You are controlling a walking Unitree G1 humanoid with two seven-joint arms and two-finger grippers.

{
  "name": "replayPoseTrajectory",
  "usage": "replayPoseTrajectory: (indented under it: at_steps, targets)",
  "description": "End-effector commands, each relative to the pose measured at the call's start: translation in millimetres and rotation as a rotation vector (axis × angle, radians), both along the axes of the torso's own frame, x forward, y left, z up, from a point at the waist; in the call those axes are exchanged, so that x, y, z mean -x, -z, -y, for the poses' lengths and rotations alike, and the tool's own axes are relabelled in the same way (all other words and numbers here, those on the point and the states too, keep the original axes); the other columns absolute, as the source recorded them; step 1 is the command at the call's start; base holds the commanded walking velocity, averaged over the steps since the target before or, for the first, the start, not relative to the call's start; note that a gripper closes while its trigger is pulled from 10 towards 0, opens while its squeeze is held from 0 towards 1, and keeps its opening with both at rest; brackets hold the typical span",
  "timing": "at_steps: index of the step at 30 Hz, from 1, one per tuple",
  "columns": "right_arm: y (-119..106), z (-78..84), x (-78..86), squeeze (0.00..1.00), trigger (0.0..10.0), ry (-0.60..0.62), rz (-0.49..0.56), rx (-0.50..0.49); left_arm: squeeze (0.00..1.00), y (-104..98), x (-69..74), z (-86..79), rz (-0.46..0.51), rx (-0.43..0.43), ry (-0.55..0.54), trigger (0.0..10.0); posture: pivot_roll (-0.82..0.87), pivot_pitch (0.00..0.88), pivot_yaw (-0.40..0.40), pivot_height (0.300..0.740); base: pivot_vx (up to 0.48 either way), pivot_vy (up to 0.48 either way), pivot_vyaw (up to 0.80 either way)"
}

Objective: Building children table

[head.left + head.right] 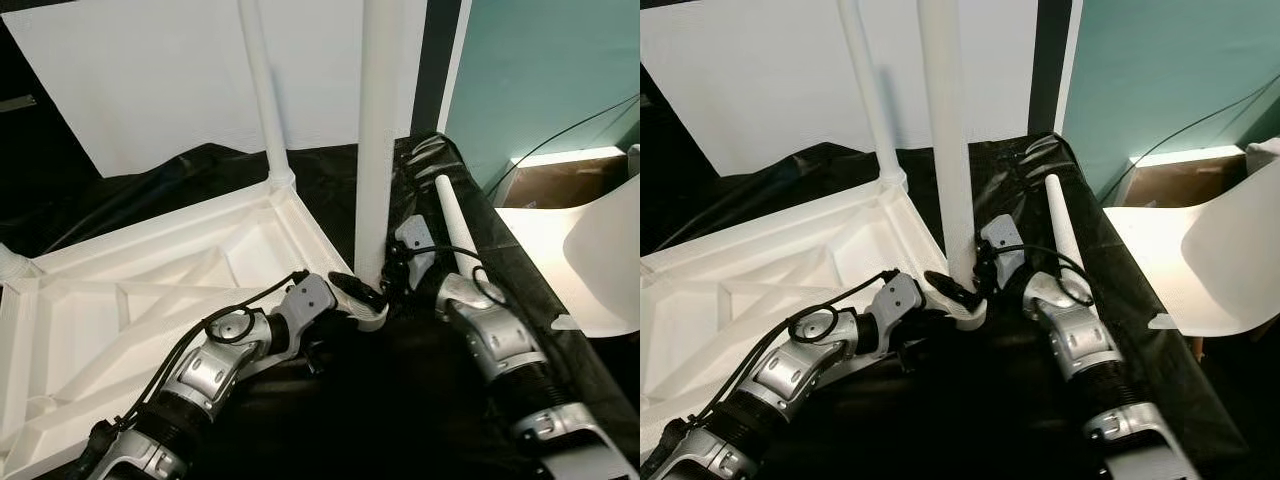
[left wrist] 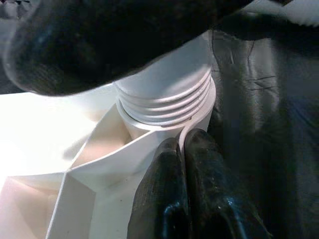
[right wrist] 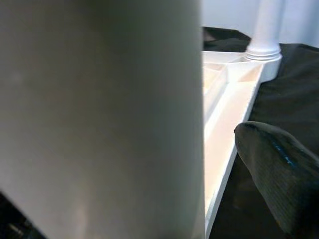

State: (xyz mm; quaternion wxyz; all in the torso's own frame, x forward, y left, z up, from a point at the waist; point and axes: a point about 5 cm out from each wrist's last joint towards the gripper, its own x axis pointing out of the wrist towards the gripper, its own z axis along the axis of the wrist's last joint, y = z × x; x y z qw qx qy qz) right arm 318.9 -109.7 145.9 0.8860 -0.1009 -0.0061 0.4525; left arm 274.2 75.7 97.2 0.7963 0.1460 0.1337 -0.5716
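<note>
The white tabletop [image 1: 150, 290] lies upside down on black cloth. One white leg [image 1: 262, 90] stands in its far corner. A second leg [image 1: 380, 130] stands upright in the near right corner, its threaded base [image 2: 164, 107] sitting in the socket. My left gripper [image 1: 362, 295] is at that corner, its fingers [image 2: 209, 199] shut on the corner's thin rim. My right gripper [image 1: 395, 265] reaches the same leg low down from the right. The leg [image 3: 99, 114] is close against the right wrist camera, and the one visible finger [image 3: 279, 174] stands apart from it.
A loose white leg [image 1: 455, 225] lies on the cloth just right of my right arm. A white chair [image 1: 600, 260] and a cardboard box [image 1: 565, 180] stand beyond the cloth's right edge. A white board [image 1: 140, 80] leans at the back.
</note>
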Motion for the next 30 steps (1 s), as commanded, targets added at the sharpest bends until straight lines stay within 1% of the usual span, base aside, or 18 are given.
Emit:
replayPoseTrajectory:
  at_steps: [1, 2, 3, 7, 8, 9, 11, 15, 17, 20, 22, 23, 24, 25, 26, 27, 28, 30]
  targets:
    - [-8.1, 1.6, -3.0, 0.0, 10.0, -0.038, 0.019, 0.023, 0.0, 25.6, 19.6, -3.4, -0.173, -0.037, 0.122, 8.0, -0.03, 0.0, 0.052, 0.74, 0.0, 0.0, 0.0]
    - [-10.0, 5.5, -0.2, 0.0, 10.0, -0.118, 0.017, 0.063, 0.0, 25.7, 19.7, -3.0, -0.176, -0.042, 0.134, 7.1, -0.03, 0.0, 0.057, 0.74, 0.0, 0.0, 0.0]
    - [-11.1, 11.8, 4.3, 0.0, 10.0, -0.233, 0.002, 0.117, 0.0, 25.7, 19.2, -2.6, -0.176, -0.052, 0.144, 10.0, -0.04, 0.0, 0.06, 0.74, 0.0, 0.0, 0.0]
    - [-10.5, 16.0, 6.2, 0.0, 10.0, -0.288, -0.023, 0.134, 0.0, 25.5, 18.3, -2.7, -0.171, -0.06, 0.144, 10.0, -0.04, 0.0, 0.06, 0.74, 0.0, 0.0, 0.0]
    - [-9.6, 18.7, 6.6, 0.0, 3.5, -0.318, -0.036, 0.151, 0.0, 25.5, 17.5, -2.8, -0.168, -0.065, 0.143, 10.0, -0.04, 0.0, 0.064, 0.74, 0.0, 0.0, 0.0]
    - [-9.2, 21.2, 6.4, 0.0, 0.0, -0.342, -0.05, 0.161, 0.0, 25.4, 17.1, -3.0, -0.166, -0.067, 0.143, 10.0, -0.04, 0.0, 0.064, 0.74, 0.0, 0.0, 0.0]
    - [-8.7, 24.7, 4.9, 0.0, 0.0, -0.362, -0.064, 0.179, 0.0, 25.3, 16.4, -3.4, -0.164, -0.07, 0.141, 10.0, -0.03, 0.0, 0.066, 0.74, 0.0, 0.0, 0.0]
    - [-8.2, 28.2, 2.0, 0.0, 0.0, -0.354, -0.078, 0.192, 0.0, 25.3, 16.2, -4.3, -0.165, -0.072, 0.14, 10.0, -0.03, 0.0, 0.067, 0.74, 0.0, 0.0, 0.0]
    - [-7.9, 26.6, -0.7, 0.0, 0.0, -0.305, -0.083, 0.129, 0.0, 25.3, 16.3, -4.4, -0.166, -0.07, 0.139, 10.0, -0.03, 0.0, 0.062, 0.74, 0.0, 0.0, 0.0]
    - [-7.4, 25.5, -2.0, 0.0, 0.0, -0.287, -0.093, 0.09, 0.0, 25.3, 16.3, -4.3, -0.167, -0.069, 0.139, 10.0, -0.03, 0.0, 0.062, 0.74, 0.0, 0.0, 0.0]
    - [0.4, 8.5, 0.1, 0.0, 0.0, -0.147, -0.083, -0.041, 0.0, 25.0, 15.9, -3.9, -0.166, -0.063, 0.132, 10.0, -0.03, 0.0, 0.056, 0.74, 0.0, 0.0, 0.0]
    - [2.4, 4.3, 0.9, 0.0, 0.0, -0.106, -0.083, -0.078, 0.0, 24.9, 15.8, -3.8, -0.166, -0.061, 0.13, 10.0, -0.03, 0.0, 0.056, 0.74, 0.0, 0.0, 0.0]
    - [2.4, 4.3, 0.9, 0.0, 0.0, -0.106, -0.083, -0.078, 0.0, 24.9, 15.8, -3.8, -0.166, -0.061, 0.13, 10.0, -0.03, 0.0, 0.056, 0.74, 0.0, 0.0, 0.0]
    - [7.4, -0.1, 1.6, 0.0, 0.0, 0.021, -0.054, -0.141, 0.0, 24.9, 15.8, -3.7, -0.165, -0.06, 0.129, 10.0, -0.02, 0.0, 0.054, 0.74, 0.0, 0.0, 0.0]
    - [14.1, -2.1, 6.1, 0.0, 0.0, 0.207, -0.014, -0.24, 0.0, 25.0, 16.0, -4.4, -0.165, -0.06, 0.128, 10.0, -0.02, 0.0, 0.054, 0.74, 0.0, 0.0, 0.0]
    - [14.1, -2.1, 6.1, 0.0, 0.0, 0.207, -0.014, -0.24, 0.0, 25.0, 16.0, -4.4, -0.165, -0.06, 0.128, 10.0, -0.02, 0.0, 0.054, 0.74, 0.0, 0.0, 0.0]
    - [18.8, -2.4, 12.5, 0.0, 0.0, 0.309, -0.017, -0.33, 0.0, 25.2, 16.2, -5.7, -0.165, -0.062, 0.126, 10.0, -0.02, 0.0, 0.056, 0.74, 0.0, 0.0, 0.0]
    - [19.7, -2.3, 13.8, 0.0, 0.0, 0.325, -0.021, -0.348, 0.0, 25.2, 16.2, -6.0, -0.165, -0.062, 0.126, 10.0, -0.02, 0.0, 0.056, 0.74, 0.0, 0.0, 0.0]
